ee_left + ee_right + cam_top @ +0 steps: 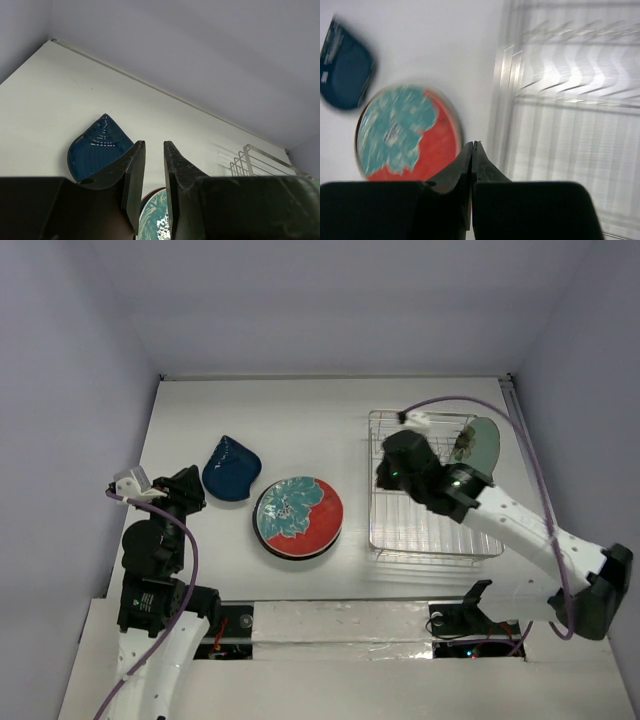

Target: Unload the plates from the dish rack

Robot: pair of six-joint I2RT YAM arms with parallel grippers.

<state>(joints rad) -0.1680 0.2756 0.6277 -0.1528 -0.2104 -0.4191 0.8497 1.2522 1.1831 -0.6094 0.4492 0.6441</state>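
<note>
- My right gripper point(471, 148) has its jaws pressed tight together with nothing between them, so I carry no plate
- I hang it over the left side of the dish rack point(430, 532), and my wrist view there is blurred
- My left gripper point(150, 146) keeps a narrow gap and also grips nothing. I hold it tipped up near the table's left edge, I judge to stay out of the right arm's way
- One greenish plate point(484, 443) stands on edge in the rack's far right corner, propped upright by the prongs
- A red plate point(298, 517) with a teal flower lies flat on the table left of the rack, and a dark blue plate point(232, 468) lies just beside it
- I judge that I must open the right jaws before reaching for the standing plate's rim
</note>
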